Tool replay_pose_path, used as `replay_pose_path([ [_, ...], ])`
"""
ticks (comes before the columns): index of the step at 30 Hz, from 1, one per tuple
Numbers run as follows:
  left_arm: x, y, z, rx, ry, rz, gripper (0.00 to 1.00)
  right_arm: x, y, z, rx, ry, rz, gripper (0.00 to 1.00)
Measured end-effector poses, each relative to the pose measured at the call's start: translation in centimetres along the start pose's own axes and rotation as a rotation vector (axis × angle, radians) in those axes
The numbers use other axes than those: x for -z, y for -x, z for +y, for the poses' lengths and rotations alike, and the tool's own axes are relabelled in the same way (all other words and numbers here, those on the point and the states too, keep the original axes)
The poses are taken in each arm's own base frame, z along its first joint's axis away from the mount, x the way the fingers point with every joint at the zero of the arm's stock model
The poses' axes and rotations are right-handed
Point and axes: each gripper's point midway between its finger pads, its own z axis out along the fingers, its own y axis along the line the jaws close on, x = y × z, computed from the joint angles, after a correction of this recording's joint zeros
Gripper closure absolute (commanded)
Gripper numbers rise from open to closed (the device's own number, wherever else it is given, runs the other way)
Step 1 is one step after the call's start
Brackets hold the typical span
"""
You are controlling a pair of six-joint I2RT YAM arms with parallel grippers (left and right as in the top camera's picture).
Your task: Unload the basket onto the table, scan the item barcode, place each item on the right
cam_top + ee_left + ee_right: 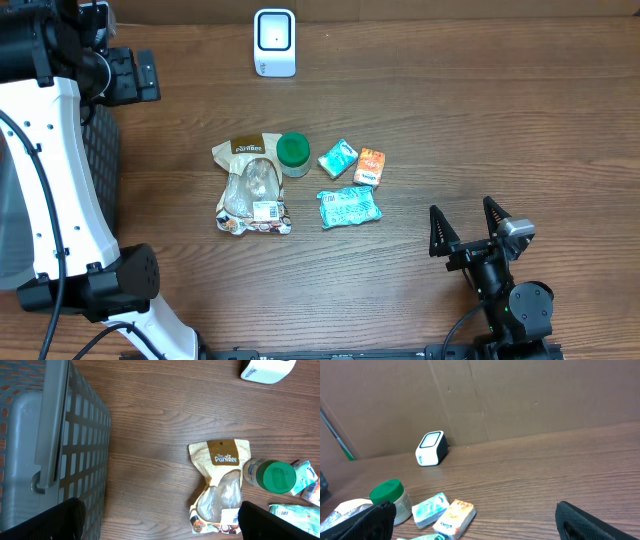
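Wooden tabletop holds a snack pouch, a green-lidded jar and a white scanner; left gripper and right gripper both gape wide, gripping nothing.

Left arm: glossy white shell, long rounded link, small dark screw dots along the edges.
Left arm joints: rounded matte black housings.
Cables: thin, black.
Right arm: all black, compact, grey block at the wrist.
Right fingers: black, tapered, triangular.
Left fingers: matte black, blurred.
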Motion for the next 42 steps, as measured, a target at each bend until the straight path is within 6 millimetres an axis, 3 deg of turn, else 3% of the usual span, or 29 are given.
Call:
replay_pose_path([
  [29,0.0,0.0,0.0,0.000,0.000,0.000,0.01,0.1,-0.1,0.8,-0.005,0.040,0.026,0.00],
  [42,0.0,0.0,0.0,0.000,0.000,0.000,0.00,0.9,6.6,4.0,-0.016,0.101,0.128,0.00],
])
